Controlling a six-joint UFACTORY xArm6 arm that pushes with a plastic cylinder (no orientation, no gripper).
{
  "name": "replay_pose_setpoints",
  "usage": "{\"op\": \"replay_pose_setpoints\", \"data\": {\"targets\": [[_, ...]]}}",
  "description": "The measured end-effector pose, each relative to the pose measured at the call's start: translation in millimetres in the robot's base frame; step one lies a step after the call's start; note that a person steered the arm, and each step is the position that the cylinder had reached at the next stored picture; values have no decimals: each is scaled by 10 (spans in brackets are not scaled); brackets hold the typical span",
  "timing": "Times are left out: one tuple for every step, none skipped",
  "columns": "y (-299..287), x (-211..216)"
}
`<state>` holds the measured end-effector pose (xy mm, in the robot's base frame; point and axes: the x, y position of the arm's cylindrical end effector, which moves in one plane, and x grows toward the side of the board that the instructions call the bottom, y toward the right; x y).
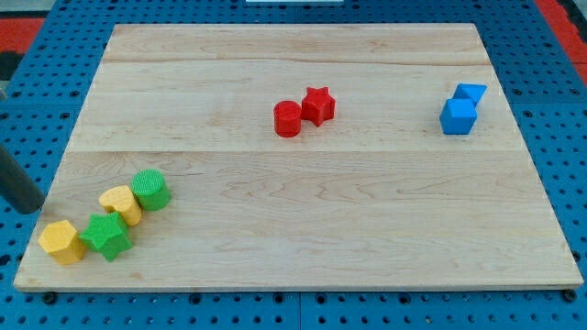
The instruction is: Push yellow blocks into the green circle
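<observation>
Two yellow blocks lie at the board's lower left: a yellow hexagon (60, 241) near the corner and a rounded yellow block (120, 203) up and to its right. The green circle (149, 189), a cylinder, touches the rounded yellow block on its upper right. A green star (105, 236) sits between the two yellow blocks, touching both. My tip (30, 208) is the lower end of the dark rod at the view's left edge, just off the board's left side, left of the yellow hexagon and apart from every block.
A red cylinder (287, 119) and a red star (318, 104) touch near the board's middle top. Two blue blocks (459, 116) (470, 93) sit together at the upper right. The wooden board (303, 229) lies on a blue perforated table.
</observation>
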<state>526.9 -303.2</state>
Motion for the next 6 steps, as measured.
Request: {"op": "replay_pose_setpoints", "data": {"targets": [[-9,233],[7,889],[74,892],[238,668],[625,555],[833,464]]}}
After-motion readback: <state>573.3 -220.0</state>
